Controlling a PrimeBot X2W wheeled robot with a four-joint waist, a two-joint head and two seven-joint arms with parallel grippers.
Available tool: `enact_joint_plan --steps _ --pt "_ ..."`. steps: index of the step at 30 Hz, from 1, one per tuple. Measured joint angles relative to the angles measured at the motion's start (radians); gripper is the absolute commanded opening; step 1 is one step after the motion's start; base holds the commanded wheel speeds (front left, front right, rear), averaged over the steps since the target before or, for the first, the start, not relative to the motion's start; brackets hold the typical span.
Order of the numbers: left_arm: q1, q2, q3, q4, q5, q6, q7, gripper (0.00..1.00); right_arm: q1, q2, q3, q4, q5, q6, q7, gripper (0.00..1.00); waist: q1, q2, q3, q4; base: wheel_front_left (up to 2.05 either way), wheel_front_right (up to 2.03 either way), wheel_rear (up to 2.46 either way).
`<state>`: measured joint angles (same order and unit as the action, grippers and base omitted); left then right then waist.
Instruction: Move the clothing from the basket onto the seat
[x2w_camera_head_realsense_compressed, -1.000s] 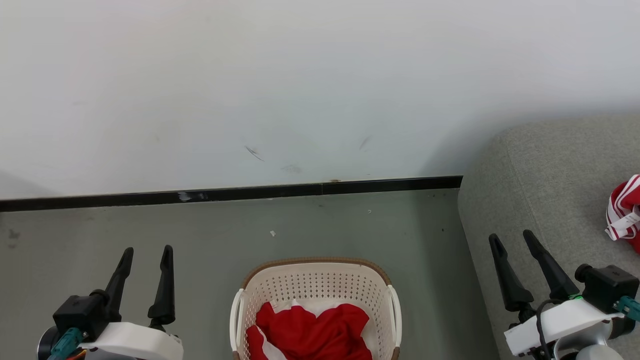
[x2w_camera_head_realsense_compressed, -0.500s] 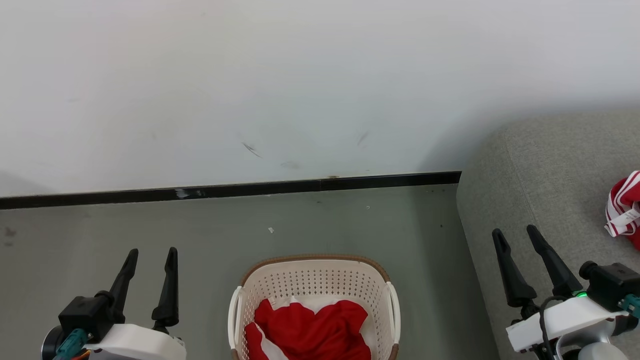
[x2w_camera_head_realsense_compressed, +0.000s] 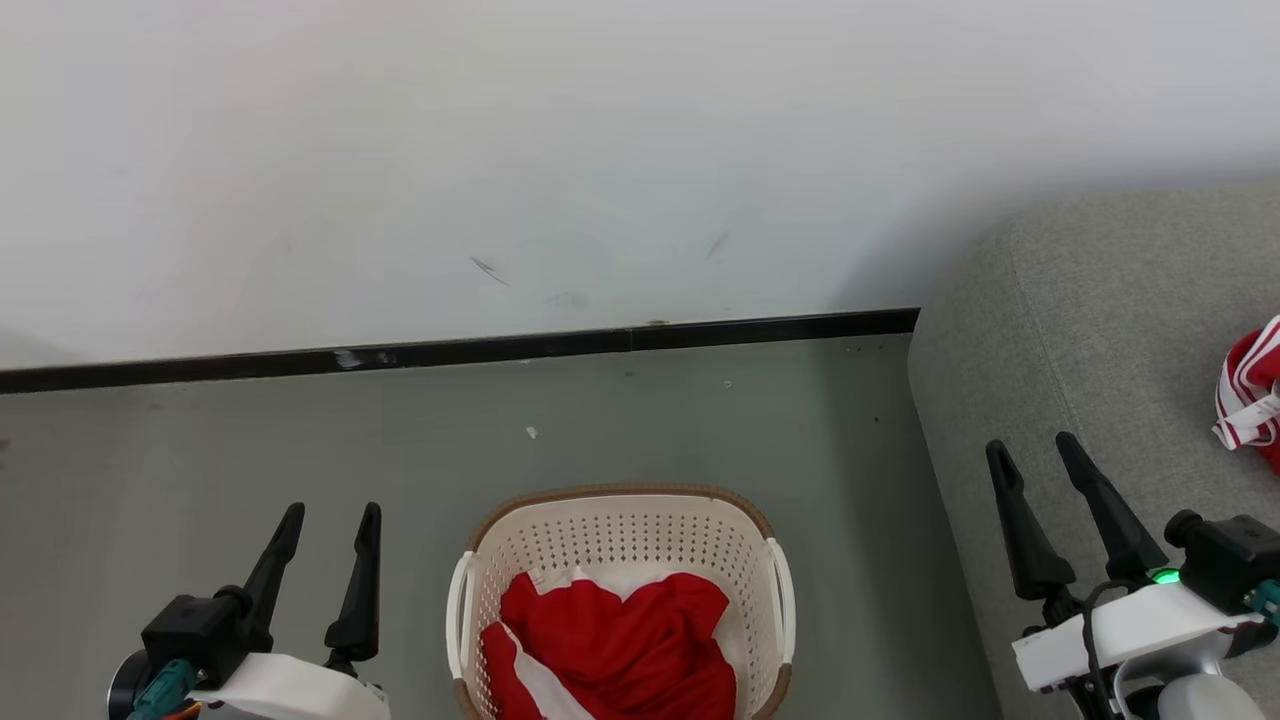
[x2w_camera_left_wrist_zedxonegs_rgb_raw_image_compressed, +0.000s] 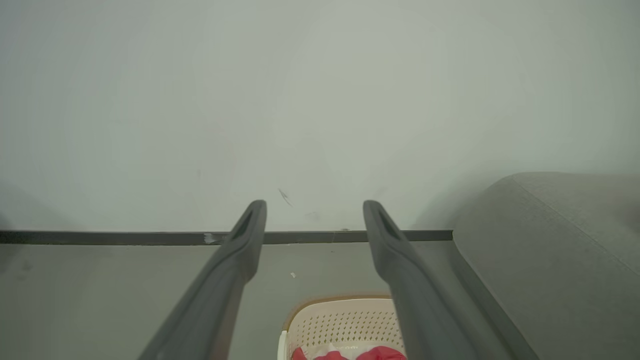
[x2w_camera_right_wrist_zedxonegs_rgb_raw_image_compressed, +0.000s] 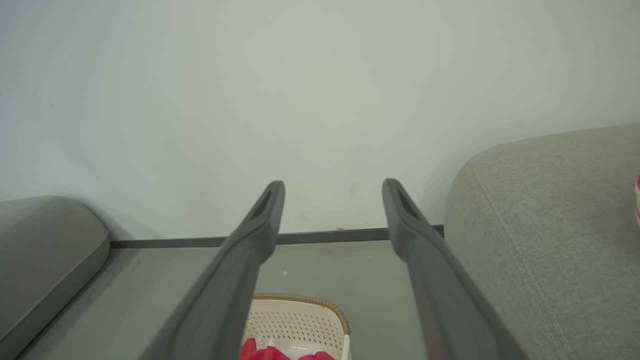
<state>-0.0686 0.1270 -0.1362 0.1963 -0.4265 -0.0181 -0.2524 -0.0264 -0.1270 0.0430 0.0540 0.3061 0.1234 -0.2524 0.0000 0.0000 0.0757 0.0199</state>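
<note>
On the floor (x2w_camera_head_realsense_compressed: 700, 420), a short way out from the black skirting (x2w_camera_head_realsense_compressed: 500, 347) and near the rounded end of the seat (x2w_camera_head_realsense_compressed: 1100, 330) without touching it, stands the basket (x2w_camera_head_realsense_compressed: 620, 535), upright and mouth up. One red garment (x2w_camera_head_realsense_compressed: 620, 645) lies crumpled on the basket's bottom, well below the brown rim, with a white stripe showing at its near left. A second red garment (x2w_camera_head_realsense_compressed: 1250, 385), striped and trimmed in white, lies on the seat cushion and is partly cut off by the right edge of the head view.

Judgement: the task is about half done, with one piece on the seat and one not yet moved.

Placement looks purposeful. The basket sits between the two arms and beside the seat, so a lift out and a short carry to the right would serve.

Left gripper (x2w_camera_head_realsense_compressed: 332, 512): held over the floor to the left of the basket and clear of it, fingers pointing forward at the wall (x2w_camera_head_realsense_compressed: 600, 150). Its jaws are spread wide and hold nothing.

Right gripper (x2w_camera_head_realsense_compressed: 1031, 445): held over the seat's near edge, to the right of the basket. Its jaws are likewise parted wide and empty.

Both wrist views agree, showing bare wall between the fingers and the basket low beneath them. Neither arm is over the basket's mouth.

Judgement: this is a ready posture ahead of a reach. The next move calls for a descent past the rim onto the crumpled cloth. Soft fabric may bunch in the grasp, and a trailing part could catch on the rim.
</note>
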Motion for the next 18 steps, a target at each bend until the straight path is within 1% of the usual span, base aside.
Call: enact_joint_plan --steps 7,9,18 --pt "-0.005 -0.001 -0.001 0.002 0.006 -0.013 0.000 1.00 -0.007 -0.001 -0.002 -0.015 -0.005 0.000 0.000 1.00 0.0000 0.0000 0.039 -0.009 0.00 0.00 0.00" --pt "-0.012 -0.001 -0.002 0.002 0.008 -0.023 0.000 1.00 -0.018 -0.001 -0.003 -0.019 -0.011 0.000 0.000 1.00 0.0000 0.0000 0.053 -0.013 0.00 0.00 0.00" --pt "-0.070 0.004 -0.012 0.009 0.035 -0.046 0.000 1.00 -0.061 0.001 -0.004 -0.042 -0.019 0.000 0.000 1.00 0.0000 0.0000 0.120 -0.029 0.00 0.00 0.00"
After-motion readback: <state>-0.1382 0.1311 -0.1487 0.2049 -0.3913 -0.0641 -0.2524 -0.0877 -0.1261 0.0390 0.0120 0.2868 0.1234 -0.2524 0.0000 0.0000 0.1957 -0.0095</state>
